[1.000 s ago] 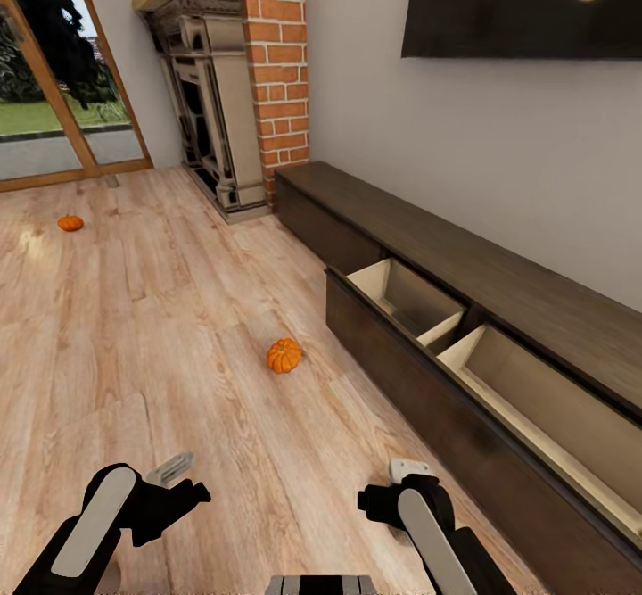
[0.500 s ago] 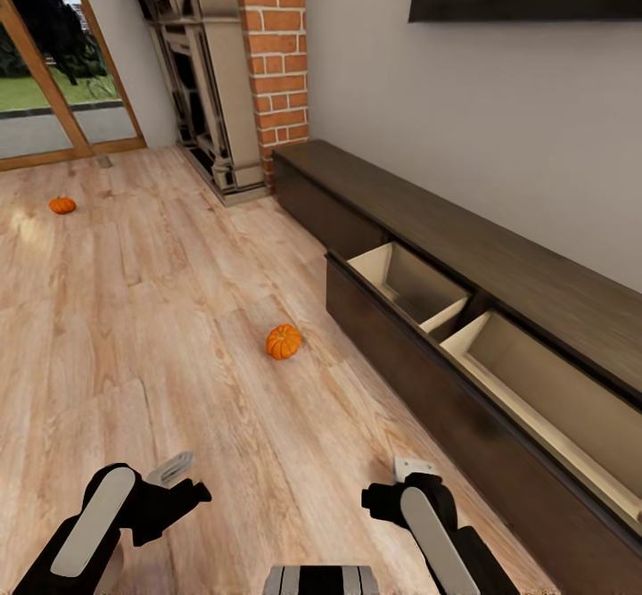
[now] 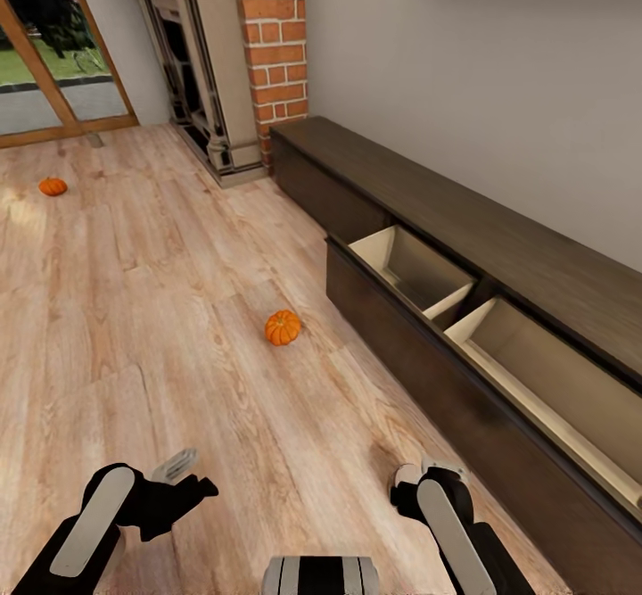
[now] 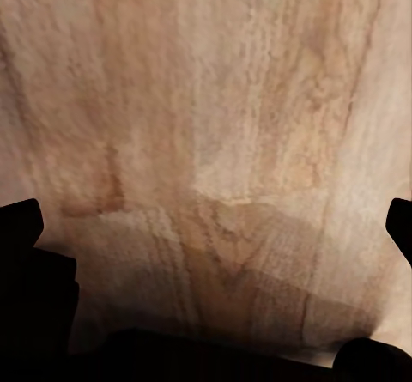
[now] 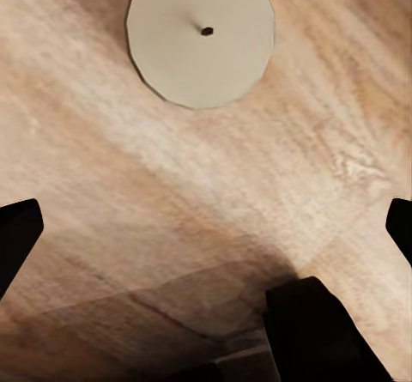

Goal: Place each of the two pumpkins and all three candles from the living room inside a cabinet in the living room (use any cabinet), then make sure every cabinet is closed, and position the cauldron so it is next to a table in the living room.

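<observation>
Right gripper (image 5: 206, 219) is hanging spread wide above a pale candle (image 5: 202, 37) standing on the floor (image 3: 134, 327); left gripper (image 4: 206, 219) is spread, empty. Ahead, one pumpkin (image 3: 283, 327) is sitting near the cabinet (image 3: 401, 345), whose open drawer is showing empty compartments.

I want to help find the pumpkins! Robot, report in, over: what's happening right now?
Both grippers open, empty, low over the floor. Candle under right gripper. Near pumpkin ahead beside open cabinet, far pumpkin by the window. Nothing blocking.

Open wooden floor (image 3: 160, 309) from 9 to 12 o'clock, pumpkin (image 3: 283, 327) ahead, pulled-out cabinet (image 3: 464, 309) drawer at 2 o'clock.
</observation>
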Robot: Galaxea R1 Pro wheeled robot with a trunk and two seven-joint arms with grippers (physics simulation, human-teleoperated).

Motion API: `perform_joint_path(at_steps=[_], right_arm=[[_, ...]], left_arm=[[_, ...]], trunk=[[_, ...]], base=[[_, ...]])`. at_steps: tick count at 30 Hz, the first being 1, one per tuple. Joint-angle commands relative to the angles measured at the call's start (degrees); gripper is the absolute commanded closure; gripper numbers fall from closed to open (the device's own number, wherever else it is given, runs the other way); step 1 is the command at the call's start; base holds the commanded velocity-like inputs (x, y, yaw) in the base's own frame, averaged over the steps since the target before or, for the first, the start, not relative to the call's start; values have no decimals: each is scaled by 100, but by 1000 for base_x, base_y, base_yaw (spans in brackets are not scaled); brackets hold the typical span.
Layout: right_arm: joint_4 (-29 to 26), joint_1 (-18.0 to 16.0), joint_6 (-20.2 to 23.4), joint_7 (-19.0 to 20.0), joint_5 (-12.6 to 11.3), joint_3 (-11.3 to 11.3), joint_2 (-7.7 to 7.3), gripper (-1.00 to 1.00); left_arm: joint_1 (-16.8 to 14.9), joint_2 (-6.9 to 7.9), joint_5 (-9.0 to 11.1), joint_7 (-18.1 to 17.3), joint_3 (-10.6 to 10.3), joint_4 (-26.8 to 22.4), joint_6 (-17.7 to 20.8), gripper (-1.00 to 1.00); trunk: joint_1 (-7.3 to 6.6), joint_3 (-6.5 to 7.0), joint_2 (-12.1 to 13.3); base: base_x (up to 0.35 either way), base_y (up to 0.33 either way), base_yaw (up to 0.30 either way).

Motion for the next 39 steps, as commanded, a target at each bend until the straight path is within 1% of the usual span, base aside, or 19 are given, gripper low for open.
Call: perform_joint_path(at_steps=[1, 3, 5, 6, 8, 9, 10, 11, 13, 15, 16, 20, 22, 24, 26, 33, 35, 36, 39], right_arm=[[8, -3, 0, 0, 0, -1, 0, -100], [15, -5, 3, -1, 0, -1, 0, -100], [23, -4, 8, 4, 0, -2, -4, -100], [25, -6, 10, 6, 0, -2, -6, -100], [31, -7, 9, 7, 9, -2, -8, -100], [45, -5, -4, 7, 9, -2, -8, -100], [58, -6, -21, 9, 9, -2, -8, -100], [81, -5, -82, 13, 12, -2, -8, -100], [117, -3, -247, 29, 16, -2, -9, -100], [133, -1, -334, 40, 17, 3, -9, -100], [135, -1, -348, 43, 17, 4, -9, -100], [142, 0, -404, 60, 18, 3, -13, -100], [143, 0, -415, 66, 19, 2, -16, -100], [144, 0, -421, 68, 18, 5, -17, -100], [144, 0, -427, 70, 19, 6, -17, -100], [140, -21, -435, 78, 17, -4, 7, -100], [138, -212, -409, 73, 13, -2, 15, -100], [146, -454, -391, 63, -5, 16, 10, -100], [190, -685, -374, 56, -16, 23, 4, -100]], left_arm=[[0, 0, 3, -4, 2, 0, 0, -100], [0, 1, 23, -11, 53, 0, 1, -100], [4, -3, 123, -14, 230, 0, 13, -100], [6, -5, 212, -15, 324, 0, 49, -100], [11, -2, 470, -22, 477, 0, 130, -100], [13, 4, 642, -52, 538, 0, 153, -100], [14, 12, 722, -75, 560, 0, 161, -100], [18, 50, 878, -140, 599, 0, 173, -100], [41, 194, 1147, -383, 637, 0, 187, -100], [55, 338, 1332, -788, 650, 2, 197, -100], [63, 371, 1361, -908, 653, 3, 198, -100], [228, 617, 1458, -1927, 666, 8, 202, -100], [270, 683, 1461, -2358, 667, 8, 203, -100], [287, 711, 1458, -2620, 668, 10, 203, -100], [294, 722, 1459, -2734, 668, 15, 203, -100], [306, 730, 1460, -2812, 668, 17, 203, -100], [307, 730, 1460, -2815, 668, 17, 203, -100], [307, 734, 1463, -2816, 668, 19, 203, -100], [307, 742, 1467, -2818, 668, 23, 203, -100]], trunk=[[2, -23, -2], [7, -67, -4], [13, -111, -7], [15, -134, -8], [20, -178, -11], [23, -200, -12], [26, -222, -14], [28, -244, -15], [33, -289, -18], [38, -333, -20], [41, -355, -22], [51, -444, -27], [56, -488, -30], [62, -532, -32], [67, -577, -35], [85, -732, -44], [90, -776, -47], [93, -798, -48], [95, -820, -50]], base=[[0, 0, 0], [0, 0, 0], [0, 0, 0], [0, 0, 0], [0, 0, 0], [0, 0, 0], [0, 0, 0], [0, 0, 0], [0, 0, 0], [0, 0, 0], [0, 0, 0], [0, 0, 0], [0, 0, 0], [0, 0, 0], [0, 0, 0], [0, 0, 0], [0, 0, 0], [0, 0, 0], [0, 0, 0]])
